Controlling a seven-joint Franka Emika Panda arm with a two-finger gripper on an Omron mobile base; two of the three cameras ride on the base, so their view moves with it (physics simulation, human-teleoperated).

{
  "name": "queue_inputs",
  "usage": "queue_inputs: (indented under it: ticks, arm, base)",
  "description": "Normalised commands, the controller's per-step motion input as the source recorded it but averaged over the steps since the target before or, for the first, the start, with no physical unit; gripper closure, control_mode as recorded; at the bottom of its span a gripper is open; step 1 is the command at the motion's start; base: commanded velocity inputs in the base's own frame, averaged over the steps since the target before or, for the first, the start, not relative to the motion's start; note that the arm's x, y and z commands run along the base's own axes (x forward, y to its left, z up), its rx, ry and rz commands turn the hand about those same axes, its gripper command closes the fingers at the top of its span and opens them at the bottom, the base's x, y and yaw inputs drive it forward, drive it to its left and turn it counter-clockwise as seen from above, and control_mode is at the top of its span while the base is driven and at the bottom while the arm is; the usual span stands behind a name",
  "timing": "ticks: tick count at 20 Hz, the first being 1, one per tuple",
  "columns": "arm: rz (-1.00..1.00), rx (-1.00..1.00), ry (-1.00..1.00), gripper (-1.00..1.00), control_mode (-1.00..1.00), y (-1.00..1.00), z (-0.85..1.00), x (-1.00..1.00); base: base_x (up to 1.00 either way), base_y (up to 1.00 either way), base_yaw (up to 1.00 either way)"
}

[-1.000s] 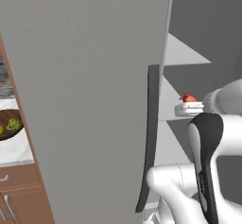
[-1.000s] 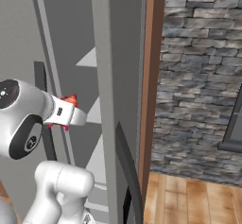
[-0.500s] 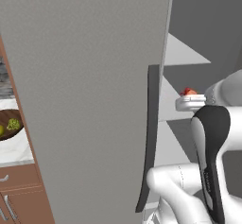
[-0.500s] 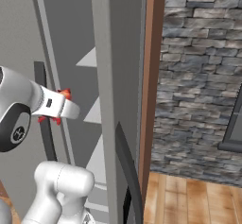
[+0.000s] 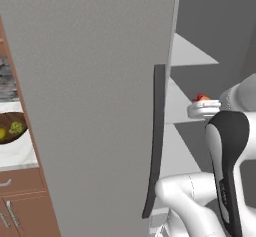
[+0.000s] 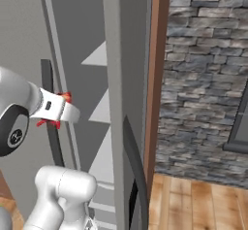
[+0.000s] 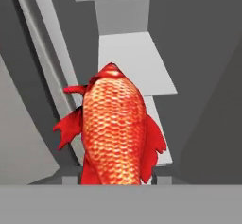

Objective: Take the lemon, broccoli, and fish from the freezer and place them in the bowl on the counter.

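Three views, taken in turn.

Left base view: pincer (image 5: 201,101) seen at the right, out in front of the open freezer (image 5: 210,41), with a sliver of red fish (image 5: 202,97) poking up just above its white hand. Far off to the pincer's left, past the grey freezer door (image 5: 95,96) and its dark handle (image 5: 156,141), the wooden bowl (image 5: 14,137) resting on the marble counter (image 5: 20,153). Inside that bowl, the yellow lemon (image 5: 2,133) and the green broccoli (image 5: 17,127), side by side and close together.

Right base view: pincer (image 6: 60,110) at the left, level with the white inner shelves (image 6: 99,59) that lie just beyond it. Red fins of the fish (image 6: 64,97) sticking out above and below the white hand. To the pincer's right, the freezer wall (image 6: 128,69), then a brown wooden post (image 6: 156,78) and a stone wall (image 6: 208,78).

Hand view: fish (image 7: 113,133) directly ahead of the pincer, upright between the jaws and covering the finger tips. Jaws partly closed and, as far as can be judged with the tips hidden, clamped on the fish's body. Behind the fish, freezer shelves (image 7: 134,67) stepping away.
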Motion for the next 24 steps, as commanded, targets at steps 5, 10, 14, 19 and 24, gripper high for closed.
queue_inputs:
  ticks: [5, 10, 14, 19, 24]
  arm:
    - [0.0, 0.0, 0.0, 1.0, 1.0, 0.0, 0.0, 0.0]
    - [0.0, 0.0, 0.0, 1.0, 1.0, 0.0, 0.0, 0.0]
    - [0.0, 0.0, 0.0, 1.0, 1.0, 0.0, 0.0, 0.0]
    - [0.0, 0.0, 0.0, 1.0, 1.0, 0.0, 0.0, 0.0]
    - [0.0, 0.0, 0.0, 1.0, 1.0, 0.0, 0.0, 0.0]
  base:
    - [-1.0, 0.78, 0.0]
    - [-0.34, 1.0, 0.0]
    - [0.07, 1.0, 0.0]
    - [0.44, 1.0, 0.0]
    - [0.71, 1.0, 0.0]
